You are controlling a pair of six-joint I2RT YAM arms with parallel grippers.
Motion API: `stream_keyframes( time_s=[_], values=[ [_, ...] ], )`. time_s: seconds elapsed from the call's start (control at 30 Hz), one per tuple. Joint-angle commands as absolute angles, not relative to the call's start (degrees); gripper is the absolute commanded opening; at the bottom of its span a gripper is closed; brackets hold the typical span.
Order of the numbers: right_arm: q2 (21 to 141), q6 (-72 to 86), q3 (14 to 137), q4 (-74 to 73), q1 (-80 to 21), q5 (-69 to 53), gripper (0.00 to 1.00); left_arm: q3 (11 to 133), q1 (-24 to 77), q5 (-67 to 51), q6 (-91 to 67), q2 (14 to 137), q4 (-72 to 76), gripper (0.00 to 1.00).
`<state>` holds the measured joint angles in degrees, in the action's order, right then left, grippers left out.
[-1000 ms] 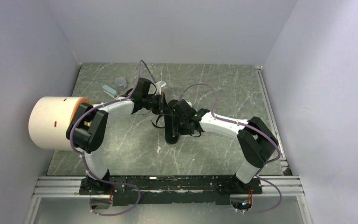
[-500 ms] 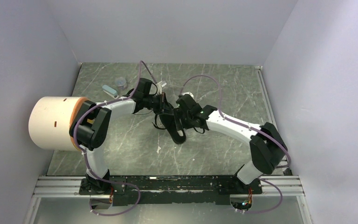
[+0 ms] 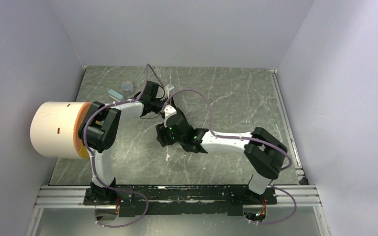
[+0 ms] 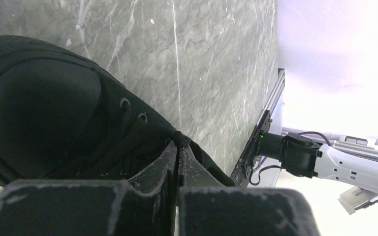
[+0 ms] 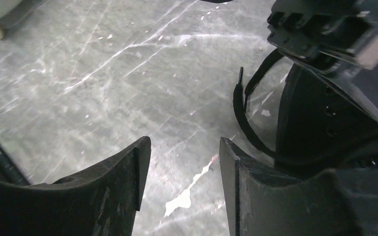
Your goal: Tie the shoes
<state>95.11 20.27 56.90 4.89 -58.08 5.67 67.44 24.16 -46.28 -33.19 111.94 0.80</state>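
At table (image 3: 256,88) centre, beneath both wrists: shoe (image 4: 44,108). We note left gripper (image 4: 178,150) pinched tight on lace (image 4: 179,139) by eyelets. Right gripper (image 5: 184,162) wide, empty, near loose lace end (image 5: 236,103). No bow seen; tying largely outstanding.

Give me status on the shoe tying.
Left hand shut on lace above shoe. Right hand open, empty, beside shoe. Loose lace loop on table; nothing blocking.
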Motion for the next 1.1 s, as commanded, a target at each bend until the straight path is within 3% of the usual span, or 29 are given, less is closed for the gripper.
stream_keyframes(
  time_s=[0.0,0.23,0.33,0.53,0.93,1.07],
  values=[
    [100.88,18.56,57.06,16.30,-59.90,18.83,0.56,69.21,23.67,-50.06,-33.70,113.24,0.17,0.05],
    [108.56,18.85,59.00,16.16,-59.74,27.34,0.49,68.58,23.06,-52.14,-36.40,114.41,1.56,0.05],
    [110.22,19.19,59.55,16.86,-59.75,27.02,0.41,67.97,22.90,-52.92,-38.52,114.89,4.07,0.05],
    [111.36,19.15,60.51,19.36,-59.48,26.63,0.36,68.52,22.86,-52.96,-38.38,115.31,3.35,0.05],
    [118.94,19.17,66.10,18.17,-58.26,28.05,0.38,69.72,22.85,-52.91,-37.79,115.20,1.52,0.05],
    [119.78,18.93,66.14,17.57,-58.22,27.71,0.34,70.29,22.85,-52.82,-37.43,115.40,1.03,0.05]
  ],
)
